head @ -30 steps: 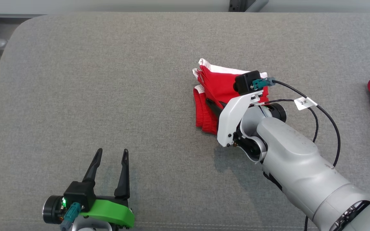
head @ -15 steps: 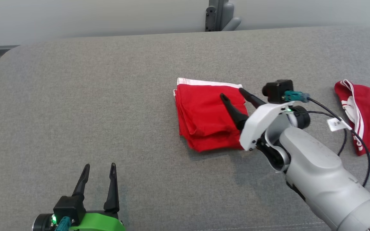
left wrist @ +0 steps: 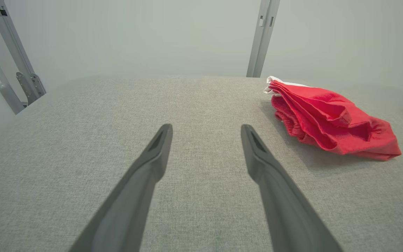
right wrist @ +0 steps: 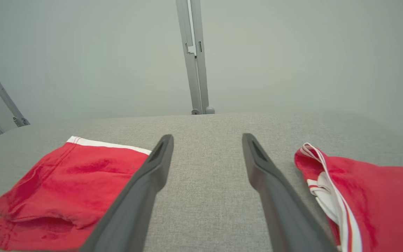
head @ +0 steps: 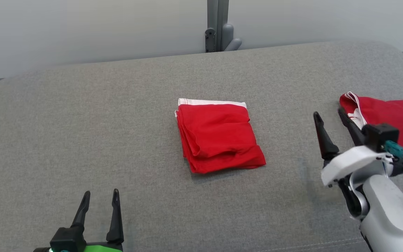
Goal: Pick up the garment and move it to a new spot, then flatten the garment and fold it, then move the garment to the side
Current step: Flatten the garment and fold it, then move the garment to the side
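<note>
The folded red garment (head: 219,138) lies flat near the middle of the grey cushion (head: 100,122). It is a near-square packet, its slightly longer axis running near-to-far, white-banded end toward the wall (head: 82,31) and stacked fold edges on the robot's left. The right gripper (head: 329,112) hovers between it and a second red garment (head: 394,117), jaws spread, holding nothing. The left gripper (head: 101,191) sits front-left, well apart from the packet, jaws likewise spread and holding nothing.
</note>
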You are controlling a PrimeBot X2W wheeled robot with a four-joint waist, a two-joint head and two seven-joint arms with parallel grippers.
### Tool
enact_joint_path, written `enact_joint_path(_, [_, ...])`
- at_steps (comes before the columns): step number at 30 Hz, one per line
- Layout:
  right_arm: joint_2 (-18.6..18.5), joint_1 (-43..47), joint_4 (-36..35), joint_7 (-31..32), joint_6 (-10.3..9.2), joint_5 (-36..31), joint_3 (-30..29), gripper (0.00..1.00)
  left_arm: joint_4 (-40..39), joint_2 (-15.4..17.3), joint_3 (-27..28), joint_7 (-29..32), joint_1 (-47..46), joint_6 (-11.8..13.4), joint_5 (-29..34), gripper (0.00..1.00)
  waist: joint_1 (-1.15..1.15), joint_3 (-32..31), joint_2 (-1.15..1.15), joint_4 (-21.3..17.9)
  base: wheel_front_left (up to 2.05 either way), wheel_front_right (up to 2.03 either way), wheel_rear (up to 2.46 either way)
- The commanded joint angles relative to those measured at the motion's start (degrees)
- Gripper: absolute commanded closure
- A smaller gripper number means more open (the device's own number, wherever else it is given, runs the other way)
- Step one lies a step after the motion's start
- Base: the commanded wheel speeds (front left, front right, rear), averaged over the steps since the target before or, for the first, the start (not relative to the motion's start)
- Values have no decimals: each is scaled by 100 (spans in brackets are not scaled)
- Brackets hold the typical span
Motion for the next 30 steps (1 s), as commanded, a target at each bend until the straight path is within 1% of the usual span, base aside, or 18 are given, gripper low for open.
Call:
enact_joint_path(1, [87, 326, -206, -15, -2, -220, -215, 0, -38, 1, 39, -13, 98, -22, 46, 0, 0, -66, 62, 18, 0, 0, 0])
enact_joint_path(4, [258, 920, -775, -17, -3, -796, -909, 0, -81, -2, 113, -13, 160, -41, 83, 0, 0, -131, 62, 45, 0, 0, 0])
enact_joint_path(6, [384, 1313, -1127, -17, -3, -1225, -1238, 0, -97, -2, 175, -13, 202, -40, 121, 0, 0, -174, 62, 54, 0, 0, 0])
enact_joint_path(9, [608, 1779, -1550, -17, -3, -1693, -1604, 0, -133, -3, 286, -13, 270, -68, 170, 0, 0, -234, 62, 41, 0, 0, 0])
enact_joint_path(11, [691, 2014, -1805, -18, -3, -1956, -1759, 0, -170, -4, 351, -13, 326, -100, 188, 0, 0, -264, 62, 23, 0, 0, 0])
enact_joint_path(15, [885, 2338, -2061, -18, -3, -2169, -2055, 0, -206, -6, 455, -13, 404, -164, 239, 0, 0, -301, 62, -19, 0, 0, 0])
enact_joint_path(20, [941, 2468, -2049, -18, -3, -2289, -2094, 0, -167, -6, 522, -13, 361, -235, 262, 0, 0, -323, 62, -47, 0, 0, 0])
enact_joint_path(30, [965, 2151, -1825, -19, -3, -2325, -1831, 0, -137, -6, 490, -13, 263, -276, 278, 0, 0, -300, 62, 12, 0, 0, 0])
